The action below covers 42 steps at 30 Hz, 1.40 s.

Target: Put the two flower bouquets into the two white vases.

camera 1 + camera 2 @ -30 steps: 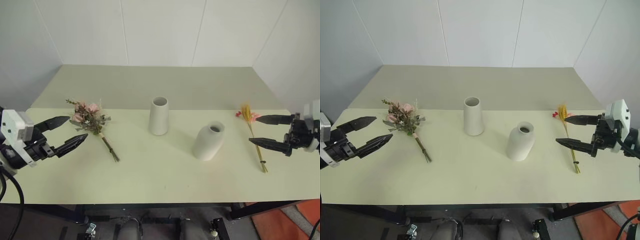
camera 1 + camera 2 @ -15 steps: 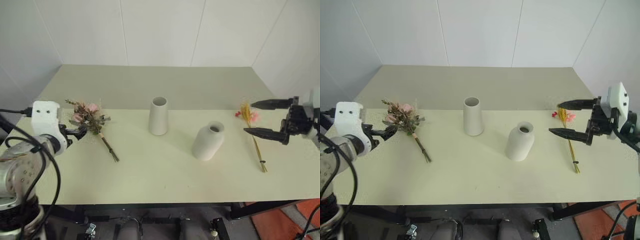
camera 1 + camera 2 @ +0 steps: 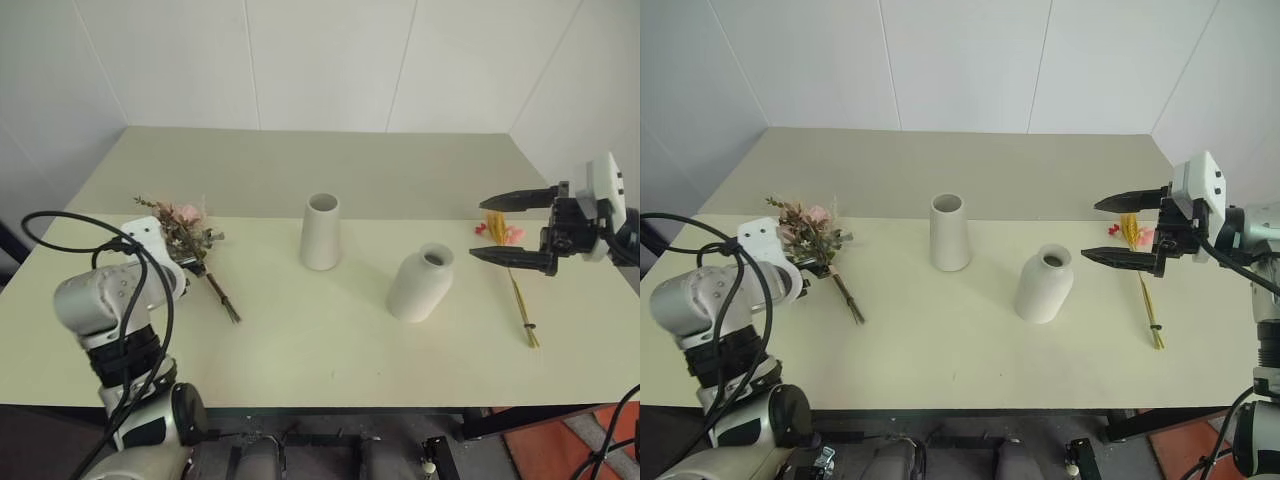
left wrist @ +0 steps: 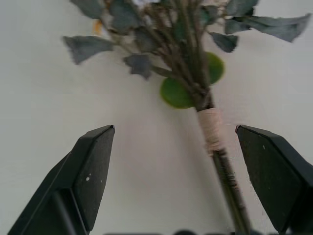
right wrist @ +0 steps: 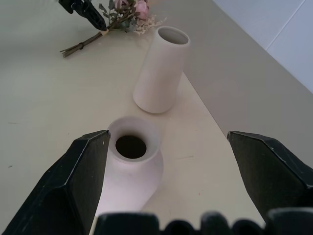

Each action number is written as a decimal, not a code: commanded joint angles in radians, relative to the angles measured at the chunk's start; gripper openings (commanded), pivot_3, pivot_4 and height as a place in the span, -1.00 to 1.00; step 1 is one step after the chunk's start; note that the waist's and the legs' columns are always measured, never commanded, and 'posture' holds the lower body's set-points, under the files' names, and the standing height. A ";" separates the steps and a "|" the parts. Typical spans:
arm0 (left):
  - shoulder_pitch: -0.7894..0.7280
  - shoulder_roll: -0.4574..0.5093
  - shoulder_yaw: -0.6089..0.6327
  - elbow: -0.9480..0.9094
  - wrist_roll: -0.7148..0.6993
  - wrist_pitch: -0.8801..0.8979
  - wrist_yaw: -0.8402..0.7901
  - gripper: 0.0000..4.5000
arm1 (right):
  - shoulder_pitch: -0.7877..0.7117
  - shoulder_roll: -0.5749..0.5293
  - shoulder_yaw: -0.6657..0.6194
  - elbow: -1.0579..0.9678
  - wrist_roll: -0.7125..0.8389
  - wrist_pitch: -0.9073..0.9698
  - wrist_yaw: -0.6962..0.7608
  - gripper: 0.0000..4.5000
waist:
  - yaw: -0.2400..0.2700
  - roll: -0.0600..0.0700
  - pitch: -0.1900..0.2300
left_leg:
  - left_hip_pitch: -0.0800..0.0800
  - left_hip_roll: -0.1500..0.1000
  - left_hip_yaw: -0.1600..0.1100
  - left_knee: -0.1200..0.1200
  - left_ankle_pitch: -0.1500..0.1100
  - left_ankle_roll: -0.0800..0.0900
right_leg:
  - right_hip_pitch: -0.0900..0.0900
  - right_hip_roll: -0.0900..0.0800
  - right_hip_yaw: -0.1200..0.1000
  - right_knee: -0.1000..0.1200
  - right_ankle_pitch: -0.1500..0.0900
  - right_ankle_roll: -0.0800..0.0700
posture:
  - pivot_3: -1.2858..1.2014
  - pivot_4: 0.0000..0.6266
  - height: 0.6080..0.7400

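The bushy bouquet (image 3: pixel 186 230) with pink roses lies on the table at the left, stem toward the front. My left gripper (image 4: pixel 174 129) hangs open just above it, and the wrapped stem (image 4: pixel 212 128) lies between the fingers, nearer one of them, untouched. The tall cone vase (image 3: pixel 321 232) stands upright mid-table, the rounder vase (image 3: pixel 420 283) to its right. The slim wheat bouquet (image 3: pixel 516 285) lies flat at the far right. My right gripper (image 3: pixel 478 230) hovers open and empty between the round vase and that bouquet, pointing left at the round vase's mouth (image 5: pixel 131 146).
The pale green table (image 3: pixel 330 350) has bare room in front of the vases and a wide bare stretch behind them up to the white wall. The left arm's black cable (image 3: pixel 60 225) loops over the table's left side.
My left arm has swung forward and turned its gripper down over the bushy bouquet's stem. My right gripper has drifted left and a little up, toward the round vase. Both stayed open.
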<state>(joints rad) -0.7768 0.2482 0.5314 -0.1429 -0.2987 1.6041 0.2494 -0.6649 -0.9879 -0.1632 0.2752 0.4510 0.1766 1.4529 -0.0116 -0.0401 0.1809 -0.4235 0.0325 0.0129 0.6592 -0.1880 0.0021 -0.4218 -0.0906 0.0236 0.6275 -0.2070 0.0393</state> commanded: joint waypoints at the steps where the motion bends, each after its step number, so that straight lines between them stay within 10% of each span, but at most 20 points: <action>1: -0.042 -0.004 -0.041 0.028 0.022 -0.038 -0.034 0.92 | 0.014 -0.031 -0.052 -0.022 0.009 -0.015 -0.004 1.00 | -0.002 0.000 0.000 | 0.000 0.000 0.000 0.000 0.000 0.000 | 0.000 0.000 0.000 0.000 0.000 0.000 | 0.03 -0.52 1.00; 10: -0.118 -0.015 -0.041 0.286 0.125 -0.203 0.005 0.92 | 0.110 -0.046 -0.117 -0.096 0.035 0.011 -0.045 1.00 | -0.001 0.000 0.000 | 0.001 0.000 0.000 0.000 0.000 0.000 | 0.000 0.000 0.000 0.001 0.000 0.000 | 0.03 -0.52 1.00; 26: -0.231 -0.001 0.043 0.490 0.166 -0.250 0.053 -0.96 | 0.180 -0.061 -0.155 -0.132 0.045 0.027 -0.073 1.00 | -0.003 0.000 0.000 | 0.001 0.000 0.000 0.000 0.000 -0.001 | 0.000 0.000 0.000 0.001 0.000 0.002 | 0.03 -0.52 1.00; 36: -0.136 -0.002 -0.081 0.331 0.141 -0.931 -0.096 -0.96 | 0.210 -0.075 -0.176 -0.136 0.044 0.036 -0.092 1.00 | 0.006 0.000 0.000 | 0.000 0.000 0.000 0.000 0.001 -0.006 | 0.000 0.000 0.000 0.000 0.001 0.001 | 0.03 -0.52 1.00; 42: -0.205 0.048 -0.042 0.392 -0.101 -1.235 -0.527 -0.96 | 0.271 -0.083 -0.212 -0.154 0.044 0.043 -0.117 1.00 | 0.015 0.000 0.000 | -0.001 0.000 0.001 0.000 0.001 -0.006 | 0.000 0.000 0.000 -0.001 0.001 0.001 | 0.03 -0.52 1.00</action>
<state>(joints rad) -0.9432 0.2807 0.4746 0.2519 -0.3186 0.4613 -0.1508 -0.3992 -1.0449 -0.3169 0.1470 0.4759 0.2120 1.3474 0.0037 -0.0402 0.1810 -0.4244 0.0325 0.0139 0.6592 -0.1866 -0.0041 -0.4217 -0.0910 0.0239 0.6258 -0.2058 0.0407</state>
